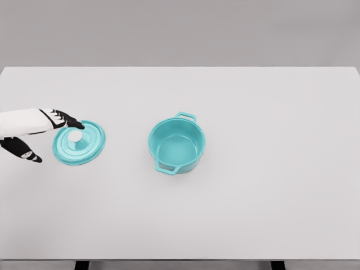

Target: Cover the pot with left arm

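The reach for the lid (79, 143) is judged under way — the left hand (39, 132) is spread wide beside its knob (75, 136), nothing held — and a closing grasp, then carriage to the open pot (176, 143) mid-tabletop (270, 169), is called for.

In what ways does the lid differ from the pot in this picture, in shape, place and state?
The lid is a flat round disc with a white knob on top; the pot is deep and open, with two side handles. The lid lies near the table's left edge; the pot stands near the middle. The left hand is at the lid, fingers spread over its edge; nothing touches the pot. Both are turquoise and rest on the table.
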Motion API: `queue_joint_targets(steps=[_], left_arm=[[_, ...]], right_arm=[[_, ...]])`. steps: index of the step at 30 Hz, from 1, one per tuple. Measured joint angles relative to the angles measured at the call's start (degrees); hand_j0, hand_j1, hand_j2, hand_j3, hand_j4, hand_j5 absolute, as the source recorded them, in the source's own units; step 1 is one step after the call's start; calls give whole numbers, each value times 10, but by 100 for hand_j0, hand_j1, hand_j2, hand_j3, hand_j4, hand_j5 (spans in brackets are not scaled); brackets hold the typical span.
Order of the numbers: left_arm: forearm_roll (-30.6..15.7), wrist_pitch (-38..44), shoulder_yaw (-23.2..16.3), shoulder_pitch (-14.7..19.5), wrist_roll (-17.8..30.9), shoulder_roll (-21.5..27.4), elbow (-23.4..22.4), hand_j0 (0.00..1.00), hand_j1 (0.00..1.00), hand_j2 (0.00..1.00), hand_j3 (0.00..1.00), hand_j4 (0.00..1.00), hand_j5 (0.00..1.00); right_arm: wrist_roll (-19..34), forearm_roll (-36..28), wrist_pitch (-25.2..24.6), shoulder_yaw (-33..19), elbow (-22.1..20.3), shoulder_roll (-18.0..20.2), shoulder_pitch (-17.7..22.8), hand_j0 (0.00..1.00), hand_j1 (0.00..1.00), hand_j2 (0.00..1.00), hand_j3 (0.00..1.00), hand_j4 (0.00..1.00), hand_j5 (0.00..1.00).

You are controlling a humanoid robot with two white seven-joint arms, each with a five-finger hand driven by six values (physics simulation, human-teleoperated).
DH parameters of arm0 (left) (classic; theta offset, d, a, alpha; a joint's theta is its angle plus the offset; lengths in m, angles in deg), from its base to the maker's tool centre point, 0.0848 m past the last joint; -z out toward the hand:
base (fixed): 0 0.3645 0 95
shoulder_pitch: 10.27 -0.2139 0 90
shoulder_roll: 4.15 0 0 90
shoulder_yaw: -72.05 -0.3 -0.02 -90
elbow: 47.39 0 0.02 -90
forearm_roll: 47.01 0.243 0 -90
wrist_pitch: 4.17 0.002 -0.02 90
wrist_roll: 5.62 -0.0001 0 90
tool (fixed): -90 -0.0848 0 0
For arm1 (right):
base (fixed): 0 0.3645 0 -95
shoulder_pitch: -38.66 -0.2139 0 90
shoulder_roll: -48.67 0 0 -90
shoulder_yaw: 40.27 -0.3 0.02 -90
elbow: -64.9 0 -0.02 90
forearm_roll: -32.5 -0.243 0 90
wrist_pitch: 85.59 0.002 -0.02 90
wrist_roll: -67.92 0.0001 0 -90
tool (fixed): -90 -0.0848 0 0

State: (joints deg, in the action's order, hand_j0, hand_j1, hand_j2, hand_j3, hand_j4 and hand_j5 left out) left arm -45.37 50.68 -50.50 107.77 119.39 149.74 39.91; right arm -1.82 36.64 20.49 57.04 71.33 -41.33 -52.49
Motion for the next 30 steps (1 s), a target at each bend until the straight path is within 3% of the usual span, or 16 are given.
queue_joint_targets(steps=[3,6,10,15,17,20,24,26,30], left_arm=[[-24,0,-3,25,0,-3,-1,100,100,100,100,100,100],[-40,1,-37,82,0,-22,-33,100,100,100,100,100,100],[-43,0,-97,94,0,-40,-67,100,100,100,100,100,100],[-41,0,-122,114,0,-59,-102,100,100,100,100,100,100],[-28,0,-130,133,0,-74,-125,100,100,100,100,100,100],[29,0,-136,142,0,-91,-155,100,100,100,100,100,100],[86,0,-139,156,0,-107,-166,100,100,100,100,100,100],[95,0,-139,156,0,-113,-169,100,100,100,100,100,100],[68,0,-151,156,0,-117,-174,99,99,99,99,99,99]], right_arm=[[0,-2,0,0,2,0,9,100,100,100,100,100,100],[-1,-3,0,0,2,0,9,100,100,100,100,100,100],[-1,-3,0,-1,2,0,9,100,100,100,100,100,100],[-1,-3,0,-2,3,0,9,100,100,100,100,100,100],[-1,-3,0,-2,3,0,9,100,100,100,100,100,100],[-1,-3,0,-2,3,0,9,100,100,100,100,100,100],[-1,-3,0,-2,3,0,9,100,100,100,100,100,100],[-1,-3,-1,-2,3,0,9,100,100,100,100,100,100],[-1,-3,-1,-2,3,0,9,100,100,100,100,100,100]])
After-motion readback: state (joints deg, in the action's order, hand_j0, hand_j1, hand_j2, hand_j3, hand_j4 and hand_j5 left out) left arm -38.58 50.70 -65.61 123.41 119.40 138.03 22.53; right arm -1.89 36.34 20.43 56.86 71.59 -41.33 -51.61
